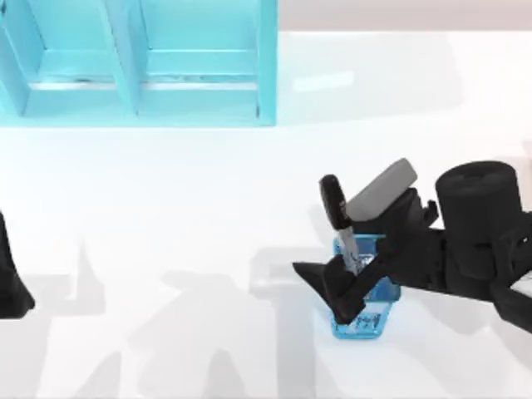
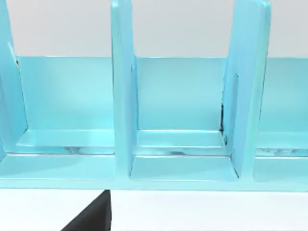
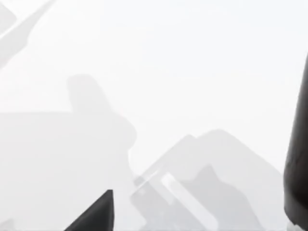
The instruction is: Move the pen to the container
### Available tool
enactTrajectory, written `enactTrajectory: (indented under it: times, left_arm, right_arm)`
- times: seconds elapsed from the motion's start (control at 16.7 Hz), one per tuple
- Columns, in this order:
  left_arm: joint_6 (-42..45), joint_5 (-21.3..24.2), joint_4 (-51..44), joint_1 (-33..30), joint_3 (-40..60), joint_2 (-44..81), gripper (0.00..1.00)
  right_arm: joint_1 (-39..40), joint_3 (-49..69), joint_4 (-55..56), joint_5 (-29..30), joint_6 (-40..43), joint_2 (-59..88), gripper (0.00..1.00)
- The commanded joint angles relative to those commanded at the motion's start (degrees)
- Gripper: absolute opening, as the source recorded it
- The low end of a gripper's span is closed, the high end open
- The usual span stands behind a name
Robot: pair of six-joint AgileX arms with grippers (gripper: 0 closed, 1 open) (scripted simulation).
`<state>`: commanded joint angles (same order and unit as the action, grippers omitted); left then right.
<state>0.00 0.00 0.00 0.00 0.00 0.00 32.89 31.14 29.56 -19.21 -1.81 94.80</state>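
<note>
Nearest you, your right gripper (image 1: 342,287) hangs over the blue mesh cup (image 1: 366,320), fingers clasped on the pen (image 1: 339,218) standing tilted inside it, cap uppermost, while beyond, the left arm (image 1: 12,287) sits parked before the turquoise shelf (image 1: 137,75).

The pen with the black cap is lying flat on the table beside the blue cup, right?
Not quite. In the top view the pen stands tilted with its lower end inside the blue mesh cup, black cap uppermost, and the right gripper is at the cup. It isn't lying on the table.
</note>
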Motion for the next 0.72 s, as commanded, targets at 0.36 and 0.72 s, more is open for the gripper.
enactTrajectory:
  times: [0.36,0.72]
  left_arm:
    - [0.0,0.0,0.0,0.0,0.0,0.0,1.0]
    - [0.0,0.0,0.0,0.0,0.0,0.0,1.0]
  right_arm:
    - [-3.0,2.8,-6.3,-3.9,2.9,-2.1,0.0]
    - [-15.5,11.5,-30.6,-14.6,13.2,-11.3,0.0]
